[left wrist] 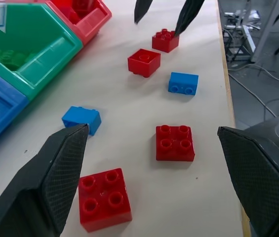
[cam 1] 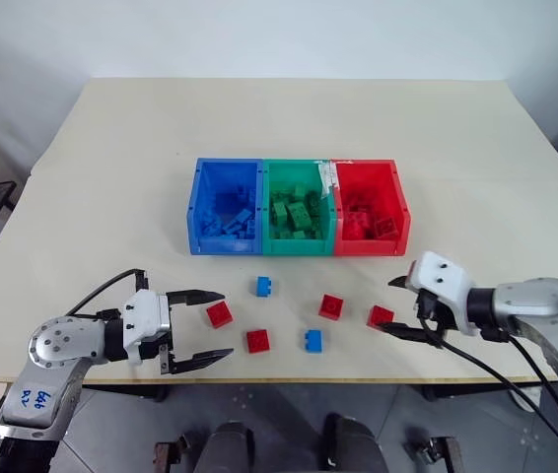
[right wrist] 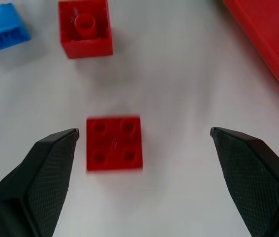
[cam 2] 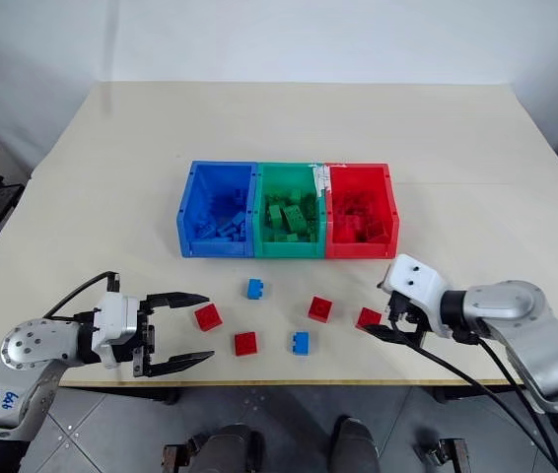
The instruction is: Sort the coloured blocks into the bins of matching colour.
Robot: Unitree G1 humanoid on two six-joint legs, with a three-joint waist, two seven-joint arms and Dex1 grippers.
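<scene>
Here the right gripper (cam 1: 399, 307), fingers spread and empty, brackets the small red studded plastic brick (cam 1: 380, 316) at six o'clock of the red plastic bin (cam 1: 400, 212), while the left gripper (cam 1: 212, 323) gapes empty too.

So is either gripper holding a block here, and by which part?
No. The left gripper stands open beside a red block. The right gripper is open around another red block, its fingers clear of the sides.

Head stereo pair looking down over table (cam 1: 111, 148), wrist views close above shared red bricks (left wrist: 174, 142)
</scene>
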